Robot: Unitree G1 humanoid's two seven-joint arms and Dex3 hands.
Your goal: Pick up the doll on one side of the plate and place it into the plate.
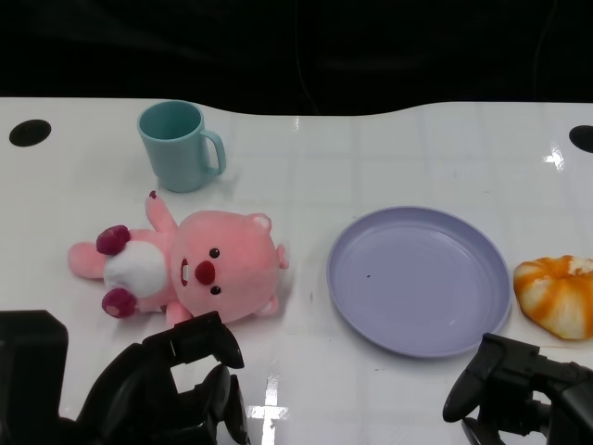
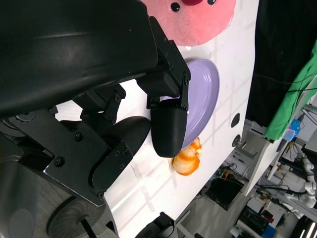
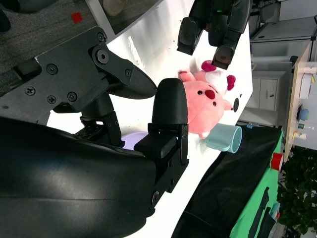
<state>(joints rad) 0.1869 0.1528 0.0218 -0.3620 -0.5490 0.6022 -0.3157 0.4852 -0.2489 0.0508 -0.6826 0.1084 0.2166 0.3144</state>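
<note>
A pink plush doll (image 1: 190, 270) with a white belly lies on its back on the white table, left of the lavender plate (image 1: 419, 278). The doll also shows in the left wrist view (image 2: 198, 20) and the right wrist view (image 3: 200, 104). The plate (image 2: 203, 99) holds nothing. My left hand (image 1: 171, 385) hovers at the table's near edge just in front of the doll, fingers nearly closed and holding nothing. My right hand (image 1: 519, 389) hovers at the near edge in front of the plate, also holding nothing.
A teal mug (image 1: 178, 145) stands behind the doll at the back left. An orange-and-white bun-like toy (image 1: 559, 293) lies right of the plate. Two dark holes (image 1: 30, 133) mark the table's far corners. A black backdrop runs behind the table.
</note>
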